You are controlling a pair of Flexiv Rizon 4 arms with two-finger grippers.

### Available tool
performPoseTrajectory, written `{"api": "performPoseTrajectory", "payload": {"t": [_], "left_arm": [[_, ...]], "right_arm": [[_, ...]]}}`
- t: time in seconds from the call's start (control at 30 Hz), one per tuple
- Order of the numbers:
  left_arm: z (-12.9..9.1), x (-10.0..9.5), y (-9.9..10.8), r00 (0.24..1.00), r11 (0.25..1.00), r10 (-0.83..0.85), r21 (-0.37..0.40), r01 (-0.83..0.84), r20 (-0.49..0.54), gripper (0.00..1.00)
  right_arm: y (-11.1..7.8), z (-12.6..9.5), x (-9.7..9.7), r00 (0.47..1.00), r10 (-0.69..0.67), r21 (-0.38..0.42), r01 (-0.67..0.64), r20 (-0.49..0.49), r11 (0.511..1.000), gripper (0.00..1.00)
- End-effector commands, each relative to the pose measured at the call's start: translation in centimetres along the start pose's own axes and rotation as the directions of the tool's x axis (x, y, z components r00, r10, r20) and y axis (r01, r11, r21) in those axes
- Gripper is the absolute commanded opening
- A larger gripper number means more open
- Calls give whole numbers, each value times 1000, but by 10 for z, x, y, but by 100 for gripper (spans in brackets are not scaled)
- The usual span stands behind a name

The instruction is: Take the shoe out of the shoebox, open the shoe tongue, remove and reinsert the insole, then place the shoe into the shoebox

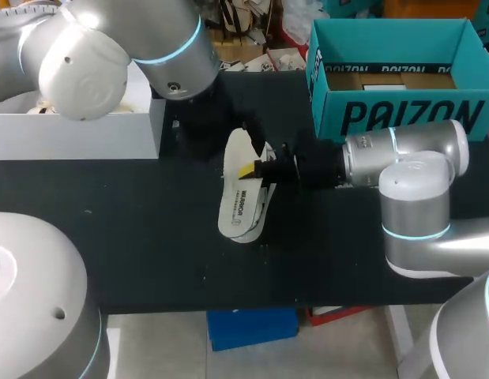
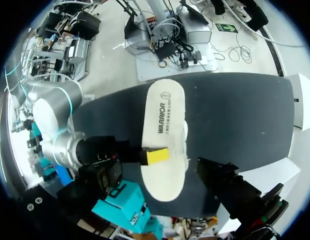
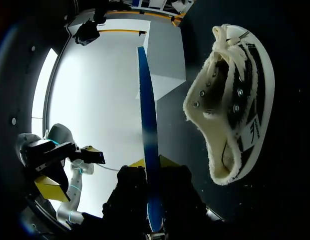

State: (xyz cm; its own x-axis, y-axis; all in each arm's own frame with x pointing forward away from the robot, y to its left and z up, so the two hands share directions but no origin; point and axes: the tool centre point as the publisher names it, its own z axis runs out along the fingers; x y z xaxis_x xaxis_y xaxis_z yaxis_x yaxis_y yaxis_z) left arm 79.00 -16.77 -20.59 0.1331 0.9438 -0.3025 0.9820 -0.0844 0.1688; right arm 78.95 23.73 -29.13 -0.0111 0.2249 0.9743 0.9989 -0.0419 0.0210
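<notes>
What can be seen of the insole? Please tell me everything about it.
The insole is a flat, long white piece with rounded ends and dark print on its top face. Seen edge-on from the right wrist, it looks blue. It appears to be soft foam. It is out of the shoe, held above it and along its length, with a gap between them. The right gripper is shut on it near the middle, from the side.
</notes>
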Motion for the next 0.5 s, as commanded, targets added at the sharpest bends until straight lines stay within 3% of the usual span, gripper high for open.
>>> {"api": "performPoseTrajectory", "payload": {"t": [0.03,0.5], "left_arm": [[11,-7,25,1000,1000,2,26,-2,-17,100],[16,0,98,999,1000,-21,13,22,-42,100]], "right_arm": [[-1,1,0,1000,0,-4,0,1,1000,0],[-1,1,0,1000,0,-4,0,1,1000,0]]}}
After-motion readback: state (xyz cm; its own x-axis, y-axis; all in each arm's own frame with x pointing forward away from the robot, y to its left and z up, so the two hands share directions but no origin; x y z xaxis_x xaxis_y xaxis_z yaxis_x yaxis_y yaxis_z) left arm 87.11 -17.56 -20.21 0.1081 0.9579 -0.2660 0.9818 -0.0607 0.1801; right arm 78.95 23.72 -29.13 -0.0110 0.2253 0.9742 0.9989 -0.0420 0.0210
